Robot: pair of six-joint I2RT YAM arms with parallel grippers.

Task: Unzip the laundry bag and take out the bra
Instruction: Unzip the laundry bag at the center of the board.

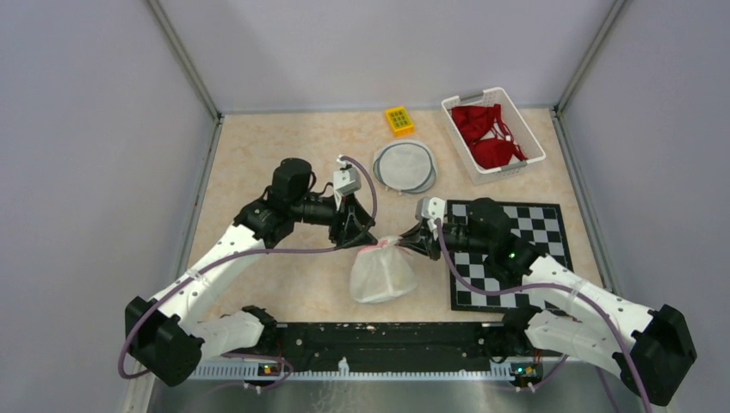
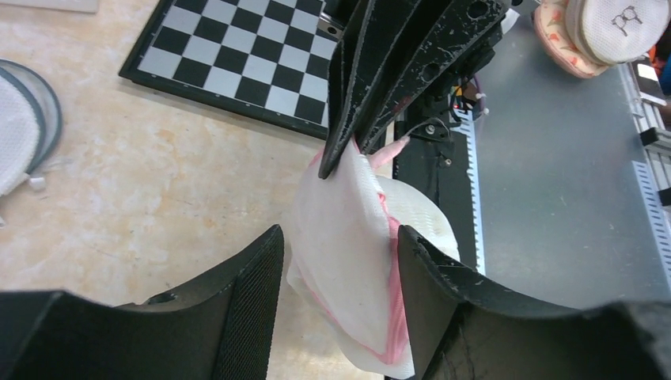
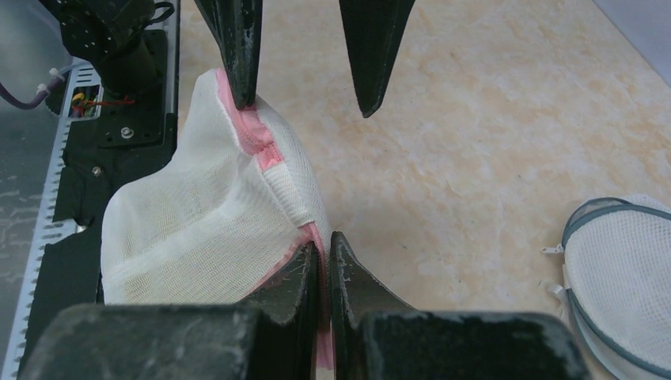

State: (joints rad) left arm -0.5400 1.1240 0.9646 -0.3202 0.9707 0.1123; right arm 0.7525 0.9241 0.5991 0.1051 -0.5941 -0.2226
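The laundry bag (image 1: 382,272) is white mesh with a pink zipper edge and hangs just above the table between my grippers. My right gripper (image 1: 411,243) is shut on the pink edge at the bag's top right; the right wrist view shows the jaws (image 3: 326,244) pinched on the pink strip. My left gripper (image 1: 368,240) is open at the bag's top left. In the left wrist view the bag (image 2: 348,261) lies between its spread fingers (image 2: 249,305). In the right wrist view one left fingertip (image 3: 240,63) touches the pink seam. No bra shows through the bag.
A white basket (image 1: 472,95) with red bras stands at the back right. A round flat mesh bag (image 1: 405,165) and a yellow block (image 1: 399,120) lie at the back middle. A checkerboard mat (image 1: 516,249) lies under the right arm.
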